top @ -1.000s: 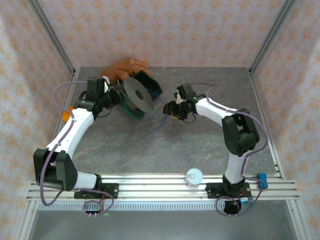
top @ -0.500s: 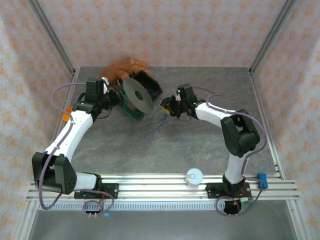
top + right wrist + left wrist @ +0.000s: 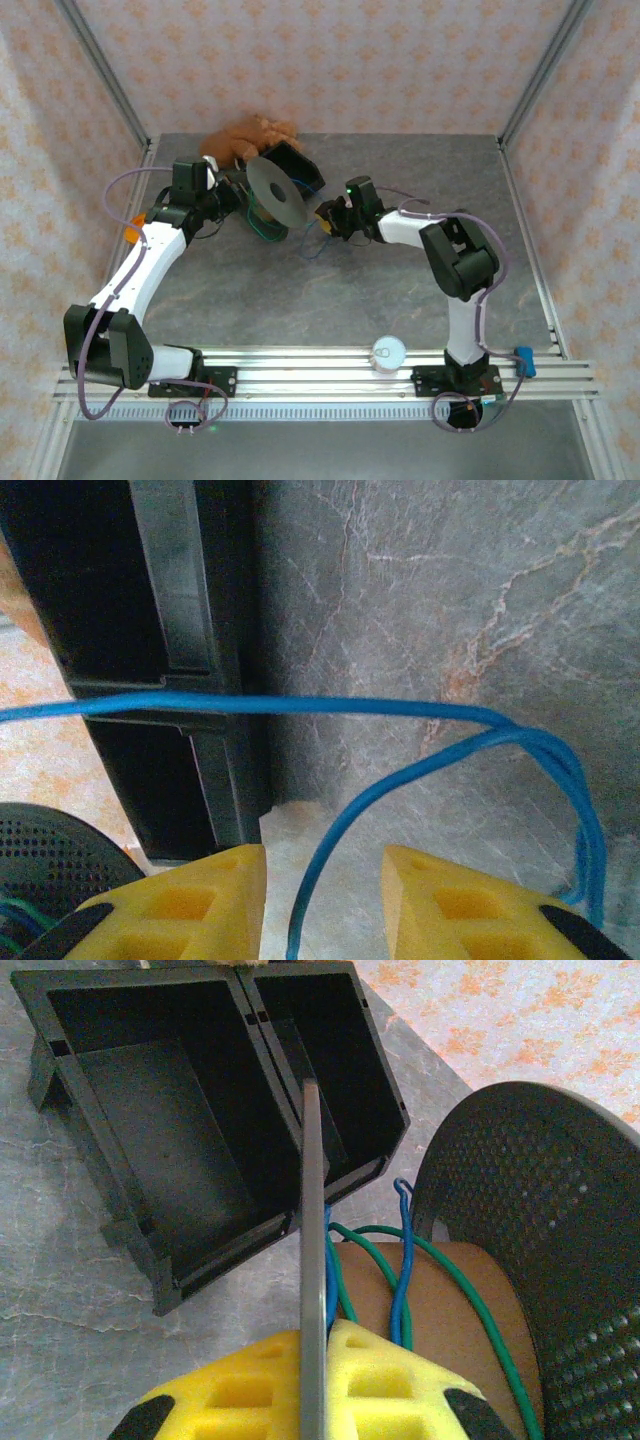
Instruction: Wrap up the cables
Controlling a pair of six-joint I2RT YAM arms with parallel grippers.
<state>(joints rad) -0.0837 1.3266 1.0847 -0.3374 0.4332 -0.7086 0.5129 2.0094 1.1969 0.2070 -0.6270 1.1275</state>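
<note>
Cables (image 3: 400,1290), one blue and one green, lie thin and glossy across the brown core (image 3: 450,1330) of a grey spool (image 3: 275,190) held up over the far half of the bench (image 3: 300,290). A loose loop of blue cable (image 3: 320,240) spills onto the veined, stone-look surface beside it.

Nearest the camera, both arms are bolted to a ribbed aluminium rail (image 3: 320,362), with a small white cup (image 3: 388,352) standing between their bases. A broad stretch of grey bench lies open between the rail and the spool.

The white left arm bends near its base and reaches forward and inward. The left hand (image 3: 313,1350) has its yellow fingers pinched tight on the thin edge of one spool flange, and the other flange, dark and perforated, curves up at its right. The green cable (image 3: 375,1230) arches over the core next to the blue.

The right arm folds at a dark elbow and stretches low to the left, bringing the right hand (image 3: 322,880) just beside the spool. Its ribbed yellow fingers stand apart, and a strand of blue cable runs loose through the gap between them.

Close behind the spool sits a black plastic bin (image 3: 150,1140) with two square-cornered compartments. A brown plush toy (image 3: 245,135) lies at the far edge, under patterned walls (image 3: 330,60) that close in three sides of the bench.
</note>
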